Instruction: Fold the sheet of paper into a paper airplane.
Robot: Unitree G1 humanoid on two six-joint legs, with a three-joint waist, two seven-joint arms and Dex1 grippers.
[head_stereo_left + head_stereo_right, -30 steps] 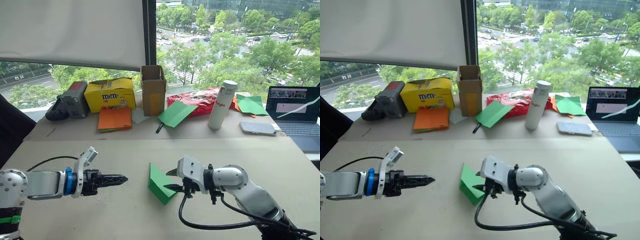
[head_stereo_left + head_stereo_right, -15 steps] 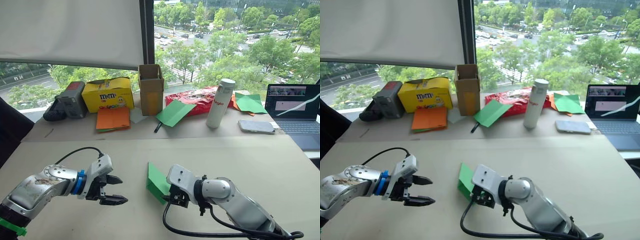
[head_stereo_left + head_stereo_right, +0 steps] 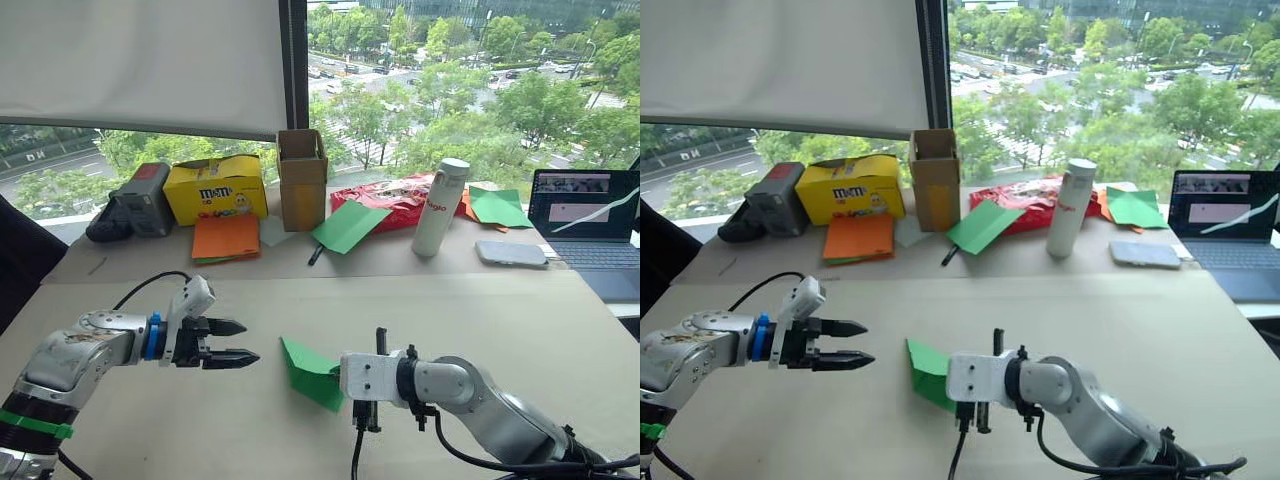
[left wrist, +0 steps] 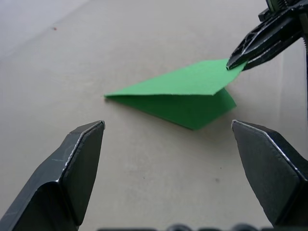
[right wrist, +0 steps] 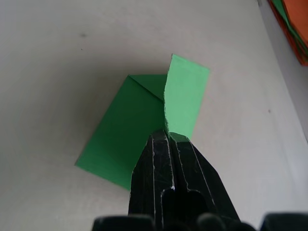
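Note:
The sheet of paper (image 3: 308, 370) lies partly folded in the middle of the beige table, a bright green wedge whose upper flap (image 5: 185, 96) is lifted off the lower layer. My right gripper (image 5: 167, 136) is shut on the edge of that flap; in the left wrist view its black fingertips (image 4: 237, 60) pinch the flap's corner. My left gripper (image 3: 250, 341) hovers a little to the left of the paper, pointing at it, apart from it. It stands open with nothing between its fingers (image 4: 82, 159).
Along the window at the back of the table are orange sheets (image 3: 229, 238), a yellow box (image 3: 218, 188), a cardboard box (image 3: 305, 180), another green sheet (image 3: 352, 226), a white bottle (image 3: 443, 208) and a laptop (image 3: 590, 215). A black cable (image 3: 357, 445) hangs from my right wrist.
My right gripper has shut on the green flap and turned, and the paper has slid slightly left and nearer. My left gripper has risen and levelled, still open.

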